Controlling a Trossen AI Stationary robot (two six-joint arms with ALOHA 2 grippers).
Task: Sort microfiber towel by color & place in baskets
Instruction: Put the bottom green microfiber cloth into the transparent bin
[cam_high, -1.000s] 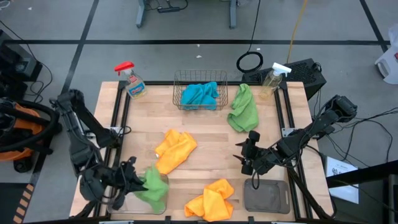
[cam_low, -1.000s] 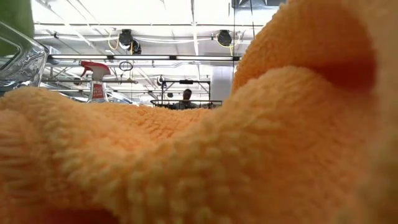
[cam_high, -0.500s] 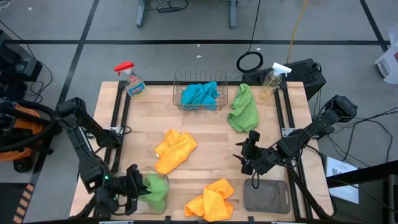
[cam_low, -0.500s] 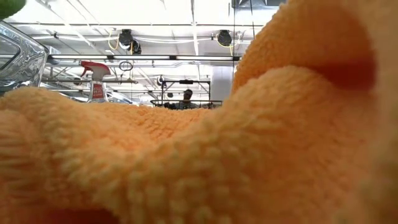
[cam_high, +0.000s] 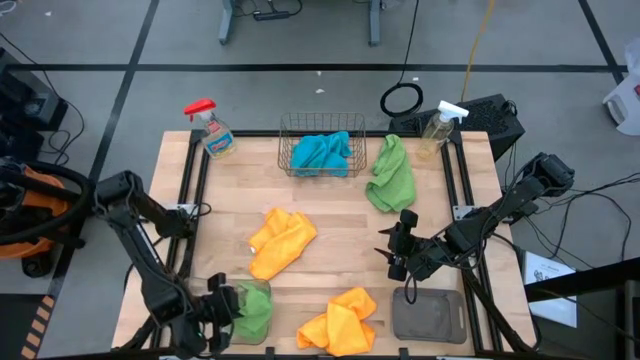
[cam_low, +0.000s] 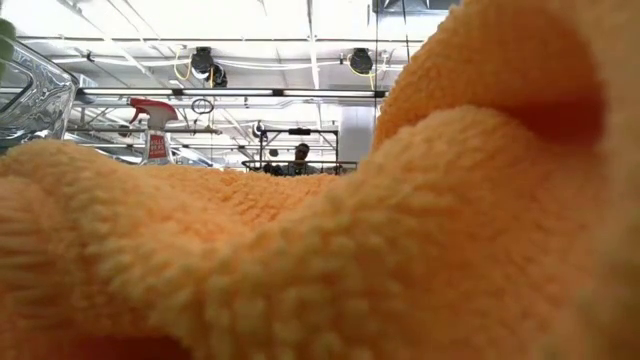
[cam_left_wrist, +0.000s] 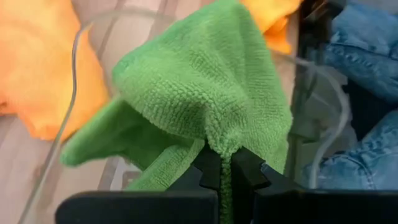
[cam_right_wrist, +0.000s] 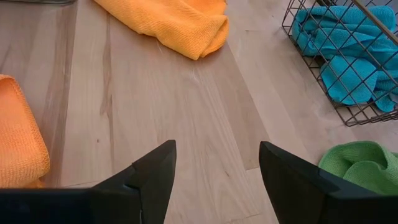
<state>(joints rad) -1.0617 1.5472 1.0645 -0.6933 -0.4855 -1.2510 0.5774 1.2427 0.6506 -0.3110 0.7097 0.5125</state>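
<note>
So your left gripper (cam_left_wrist: 225, 171) was pinched shut on the green towel's (cam_left_wrist: 205, 93) floppy fold over the clear bin (cam_high: 262, 290); right gripper (cam_right_wrist: 214, 165) open, empty over bare wood.

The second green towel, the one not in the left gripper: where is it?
In the high view, the loose green towel lies at the table's far right, between the wire basket and a spray bottle.

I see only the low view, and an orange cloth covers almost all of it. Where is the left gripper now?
Observer: The left gripper is at the clear bin, near the table's front left corner.
Operator: Does it hold something?
Observer: Yes, it is shut on a green towel that hangs into the bin.
Operator: And the right gripper?
Observer: The right gripper is open above bare wood, beside the dark grey bin.
</note>
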